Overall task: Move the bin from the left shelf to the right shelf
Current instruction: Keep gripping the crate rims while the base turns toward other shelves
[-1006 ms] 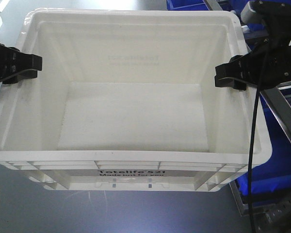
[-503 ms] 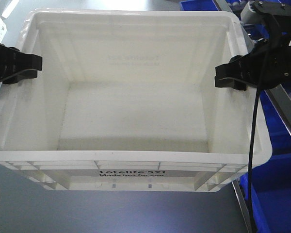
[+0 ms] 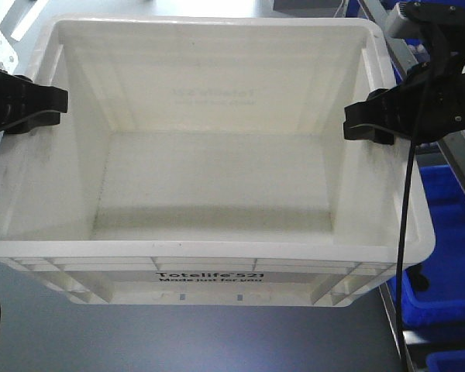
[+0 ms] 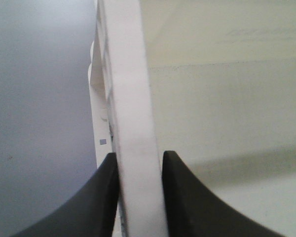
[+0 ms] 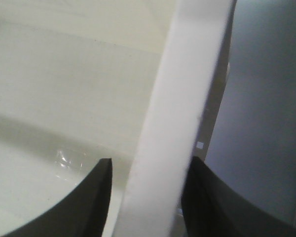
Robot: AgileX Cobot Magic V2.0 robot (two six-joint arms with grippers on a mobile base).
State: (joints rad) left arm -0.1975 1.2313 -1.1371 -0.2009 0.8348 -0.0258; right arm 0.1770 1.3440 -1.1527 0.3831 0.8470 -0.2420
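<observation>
The bin [image 3: 217, 249], a large white tote with black "Totelife 521" print on its near side, fills the front view and is empty inside. My left gripper [image 3: 43, 105] is shut on its left rim, and my right gripper [image 3: 368, 124] is shut on its right rim. In the left wrist view the two black fingers of the left gripper [image 4: 139, 158] pinch the bin's white rim [image 4: 130, 98] from both sides. The right wrist view shows the right gripper [image 5: 148, 165] straddling the rim [image 5: 187, 89], with the outer finger against it.
Blue plastic bins [image 3: 449, 201] sit on a metal-framed shelf [image 3: 457, 159] at the right, close beside the tote. A black cable [image 3: 403, 232] hangs from the right arm over the tote's right corner. Grey floor [image 3: 62, 333] shows below and to the left.
The tote and both grippers keep their places in the view. The background behind them has slid: the blue bins at the top have slid to the right and those at the right have shifted.
</observation>
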